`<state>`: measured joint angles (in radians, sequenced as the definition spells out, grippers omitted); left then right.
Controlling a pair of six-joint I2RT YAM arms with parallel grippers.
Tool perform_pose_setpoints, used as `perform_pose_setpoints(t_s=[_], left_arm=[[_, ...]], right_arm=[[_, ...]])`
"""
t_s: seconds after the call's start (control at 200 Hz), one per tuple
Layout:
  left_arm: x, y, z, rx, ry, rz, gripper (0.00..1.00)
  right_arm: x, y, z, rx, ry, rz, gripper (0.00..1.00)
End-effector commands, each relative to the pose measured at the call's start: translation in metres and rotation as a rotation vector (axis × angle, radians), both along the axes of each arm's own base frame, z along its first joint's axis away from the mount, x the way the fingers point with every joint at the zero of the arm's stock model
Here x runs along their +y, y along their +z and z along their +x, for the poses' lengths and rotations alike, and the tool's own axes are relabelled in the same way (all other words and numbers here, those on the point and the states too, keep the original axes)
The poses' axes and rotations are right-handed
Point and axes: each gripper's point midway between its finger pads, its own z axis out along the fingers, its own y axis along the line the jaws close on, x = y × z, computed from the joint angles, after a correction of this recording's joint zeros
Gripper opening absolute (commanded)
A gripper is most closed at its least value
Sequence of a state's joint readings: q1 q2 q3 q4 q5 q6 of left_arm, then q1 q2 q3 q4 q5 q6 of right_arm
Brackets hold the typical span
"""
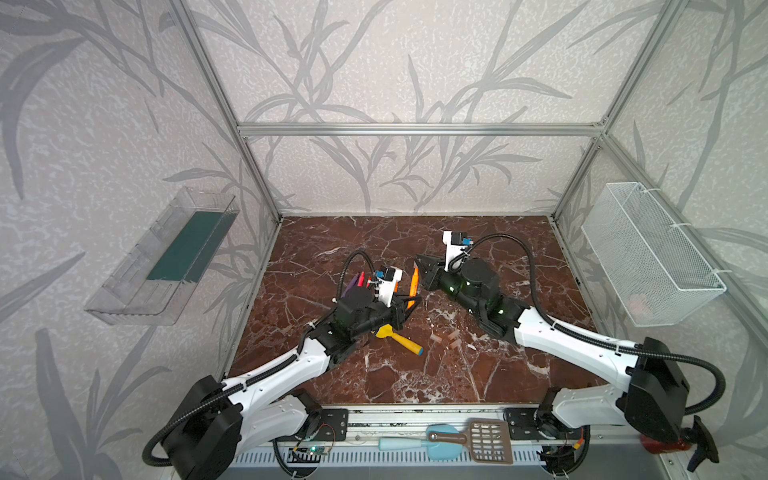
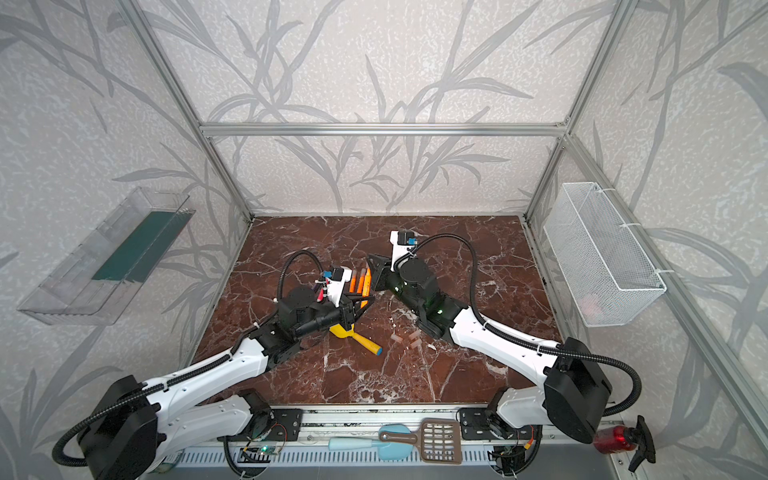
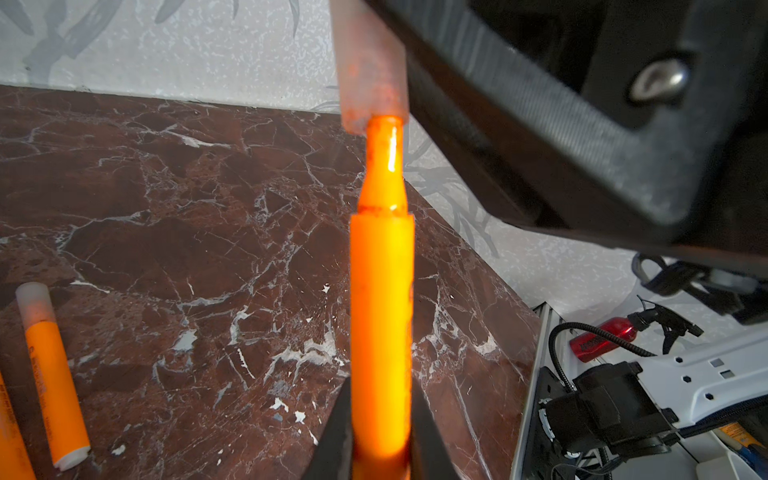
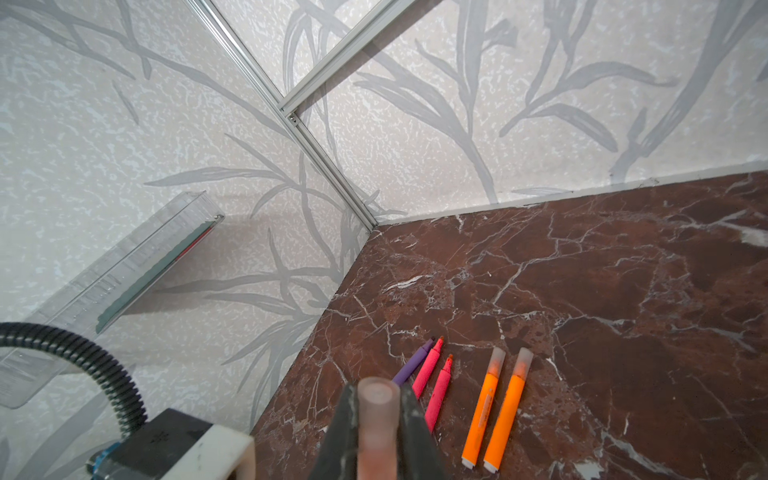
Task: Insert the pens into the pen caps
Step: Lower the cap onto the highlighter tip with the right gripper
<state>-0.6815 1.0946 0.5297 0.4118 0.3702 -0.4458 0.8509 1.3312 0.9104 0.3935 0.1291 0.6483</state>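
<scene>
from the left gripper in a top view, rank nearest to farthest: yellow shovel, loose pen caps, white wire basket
From the left gripper, in a top view:
1. yellow shovel, right beside it, toward the table's front edge.
2. loose pen caps, mid-table, further right.
3. white wire basket, hung on the right wall.

Barely resolved, pale blurs on counter: loose pen caps. Partly hidden behind left arm: purple and pink pens. Cut off at frame edges: held cap, held orange pen.
</scene>
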Motion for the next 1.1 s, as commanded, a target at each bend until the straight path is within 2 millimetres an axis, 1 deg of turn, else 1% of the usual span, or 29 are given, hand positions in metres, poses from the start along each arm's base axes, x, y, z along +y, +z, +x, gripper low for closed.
perform_pose_setpoints(t_s=[0.0, 0.14, 0.225, 0.38, 0.525, 0.63, 0.745, 0.875, 1.01, 1.095], left_arm=[[0.004, 0.024, 0.003, -0.063, 0.021, -0.055, 0.0], [0.003, 0.027, 0.001, -0.066, 0.006, -0.071, 0.0], [0.001, 0.029, -0.002, -0.073, -0.016, -0.081, 0.0], [-0.002, 0.036, -0.008, -0.094, -0.052, -0.108, 0.0], [0.0, 0.04, -0.011, -0.11, -0.053, -0.117, 0.0], [0.001, 0.04, -0.011, -0.112, -0.051, -0.118, 0.0], [0.0, 0.04, -0.011, -0.112, -0.052, -0.118, 0.0], [0.001, 0.04, -0.011, -0.113, -0.049, -0.115, 0.0], [0.001, 0.038, -0.011, -0.111, -0.049, -0.113, 0.0], [0.001, 0.038, -0.011, -0.111, -0.048, -0.114, 0.0]], right_arm=[[-0.004, -0.006, -0.019, 0.033, 0.05, 0.017, 0.0], [-0.012, -0.012, -0.03, 0.04, 0.066, 0.028, 0.0], [-0.008, -0.014, -0.036, 0.037, 0.104, 0.028, 0.0], [0.0, -0.021, -0.04, 0.048, 0.153, -0.002, 0.0], [-0.005, -0.036, -0.039, 0.069, 0.133, -0.028, 0.0], [-0.009, -0.044, -0.039, 0.085, 0.117, -0.036, 0.09], [-0.015, -0.047, -0.04, 0.093, 0.097, -0.055, 0.18], [-0.026, -0.051, -0.038, 0.103, 0.048, -0.071, 0.24], [-0.034, -0.053, -0.04, 0.105, 0.025, -0.073, 0.34], [-0.036, -0.053, -0.042, 0.104, 0.024, -0.07, 0.35]])
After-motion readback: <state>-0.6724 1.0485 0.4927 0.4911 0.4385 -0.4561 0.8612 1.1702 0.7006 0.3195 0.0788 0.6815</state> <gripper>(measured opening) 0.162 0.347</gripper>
